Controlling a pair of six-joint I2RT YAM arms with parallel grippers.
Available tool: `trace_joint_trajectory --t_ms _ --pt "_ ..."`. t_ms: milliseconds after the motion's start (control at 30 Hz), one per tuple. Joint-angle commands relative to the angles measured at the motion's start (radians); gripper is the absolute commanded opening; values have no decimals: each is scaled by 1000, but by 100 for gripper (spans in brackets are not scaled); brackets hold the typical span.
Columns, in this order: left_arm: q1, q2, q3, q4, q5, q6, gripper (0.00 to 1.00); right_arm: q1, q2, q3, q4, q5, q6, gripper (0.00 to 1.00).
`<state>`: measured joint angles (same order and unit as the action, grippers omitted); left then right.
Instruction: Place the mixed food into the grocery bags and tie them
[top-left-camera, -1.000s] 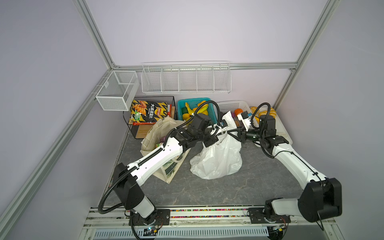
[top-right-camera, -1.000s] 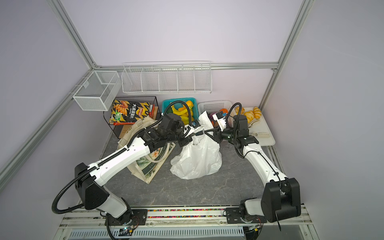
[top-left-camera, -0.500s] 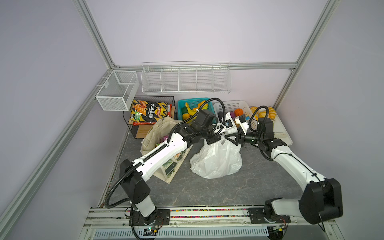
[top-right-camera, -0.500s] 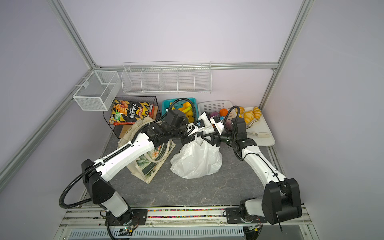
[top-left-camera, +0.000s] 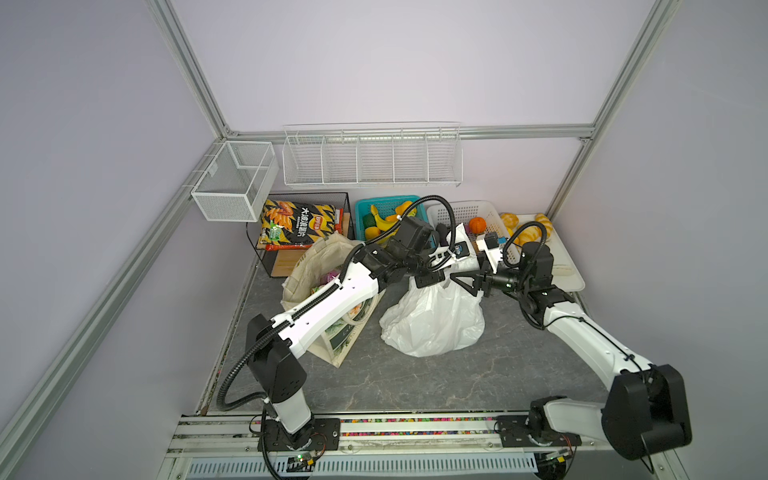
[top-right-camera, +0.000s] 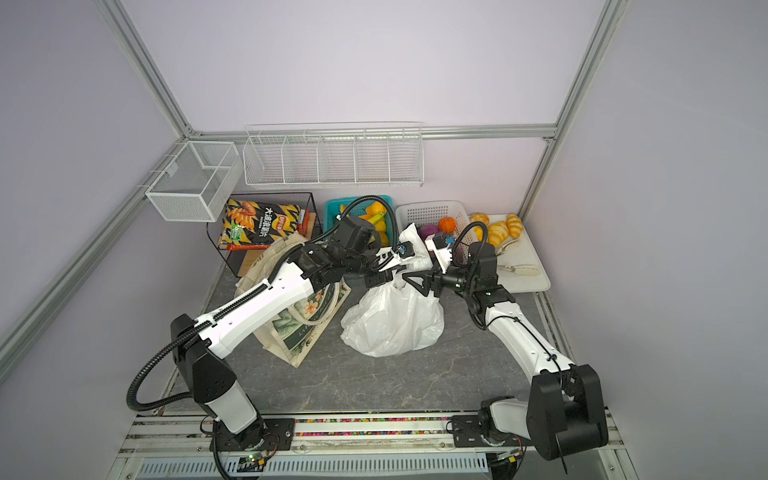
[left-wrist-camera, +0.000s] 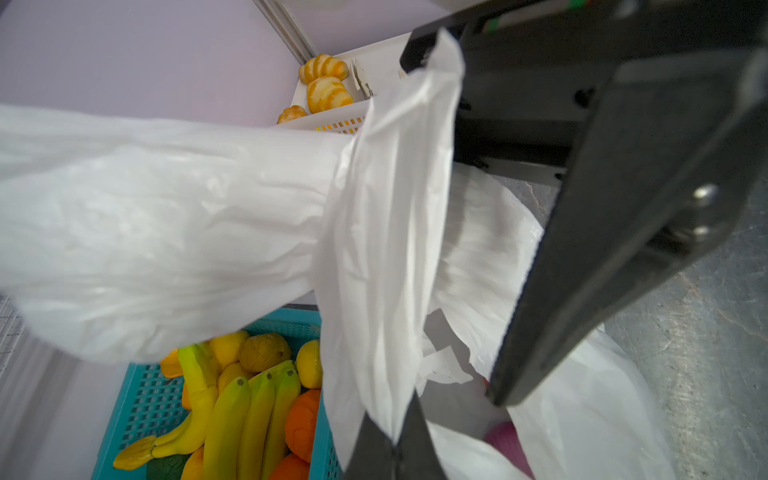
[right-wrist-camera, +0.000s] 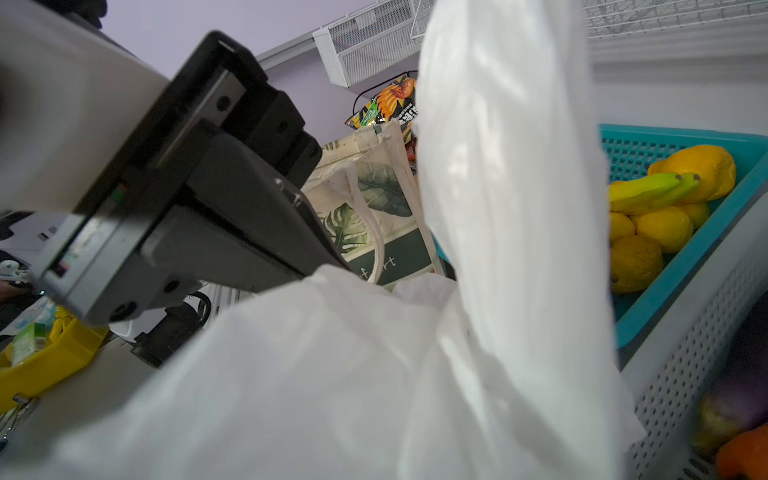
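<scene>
l gripper (left-wrist-camera: 392, 446) clamped on white bag (top-left-camera: 432, 328) handle (left-wrist-camera: 386, 249), pulled taut, prob for tying; r gripper (top-left-camera: 463, 284) jaws wide, apparently empty.

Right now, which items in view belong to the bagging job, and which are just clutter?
Job: white plastic bag, canvas tote, left tool shut on the bag's handle, right tool open.
Clutter: black-and-yellow chip bag, teal fruit basket, white basket, croissant tray, wire racks.
</scene>
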<state>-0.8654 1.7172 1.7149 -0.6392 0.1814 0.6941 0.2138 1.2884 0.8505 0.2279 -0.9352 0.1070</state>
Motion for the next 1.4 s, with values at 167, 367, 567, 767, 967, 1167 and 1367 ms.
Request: trace_joint_trajectory --t_ms 167,367,567,767,967,1167,1367 --pt "-12 33 15 28 52 79 0 -2 -23 -49 190 -18 129 70" --pt "-12 48 6 27 51 101 0 -2 -31 -58 221 -11 157 68" --pt "-12 53 -14 25 43 120 0 -1 -27 -56 231 6 174 63" --pt "-12 45 -30 39 39 119 0 -3 -17 -52 211 9 162 43" --pt "-12 17 -61 85 -15 95 0 -3 -23 -46 157 16 119 21" --pt "-5 -54 -143 178 -36 26 0 -1 -34 -31 103 31 86 6" --pt "21 -146 -221 213 -5 -112 25 -3 -55 -32 62 47 56 6"
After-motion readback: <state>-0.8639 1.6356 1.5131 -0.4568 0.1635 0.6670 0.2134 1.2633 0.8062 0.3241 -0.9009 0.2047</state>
